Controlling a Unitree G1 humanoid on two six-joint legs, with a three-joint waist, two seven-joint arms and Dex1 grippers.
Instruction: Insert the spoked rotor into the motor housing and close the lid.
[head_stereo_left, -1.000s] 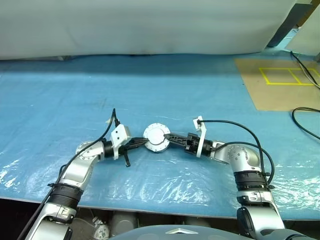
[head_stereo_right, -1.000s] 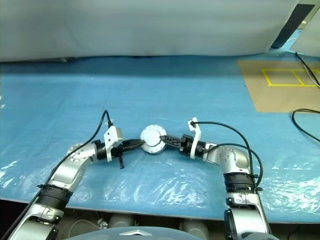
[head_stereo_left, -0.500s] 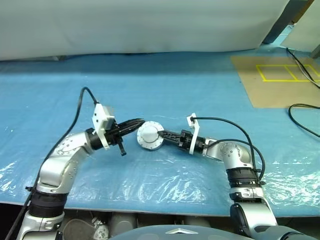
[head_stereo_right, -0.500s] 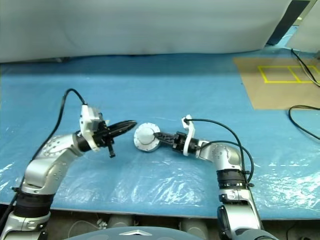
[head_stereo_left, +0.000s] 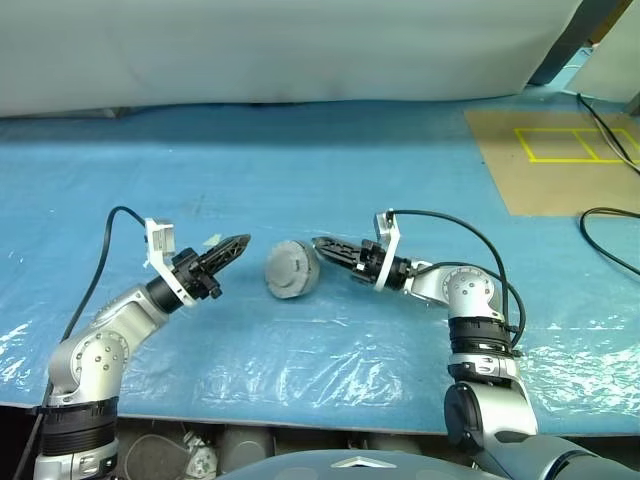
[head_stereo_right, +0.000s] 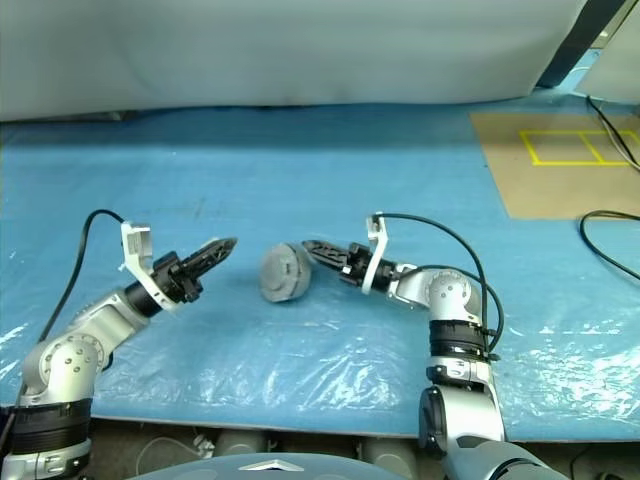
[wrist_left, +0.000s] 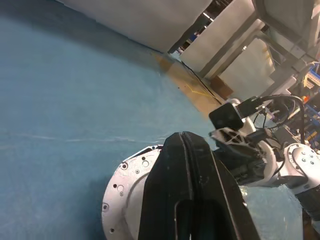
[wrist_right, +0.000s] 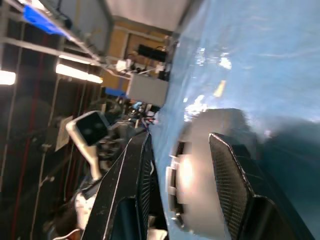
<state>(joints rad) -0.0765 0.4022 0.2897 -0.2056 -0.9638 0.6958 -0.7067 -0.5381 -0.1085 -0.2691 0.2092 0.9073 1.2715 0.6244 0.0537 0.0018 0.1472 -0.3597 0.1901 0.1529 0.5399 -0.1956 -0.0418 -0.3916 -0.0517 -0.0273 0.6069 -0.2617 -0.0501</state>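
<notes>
Motor housing (head_stereo_left: 292, 269) windings hidden (lid (wrist_left: 131, 192) covers them); spoked rotor unseen.

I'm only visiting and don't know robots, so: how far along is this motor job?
It looks nearly finished. The lid already sits on the motor housing, which lies tilted on the blue sheet; the rotor inside can't be checked. The left gripper is shut and clear; the right gripper is open beside the housing. Left: setting it flat.

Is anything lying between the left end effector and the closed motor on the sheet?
Nothing visible. The left end effector, shut, points at the lid across bare blue sheet. The right end effector sits on the far side, open beside the motor housing.
</notes>
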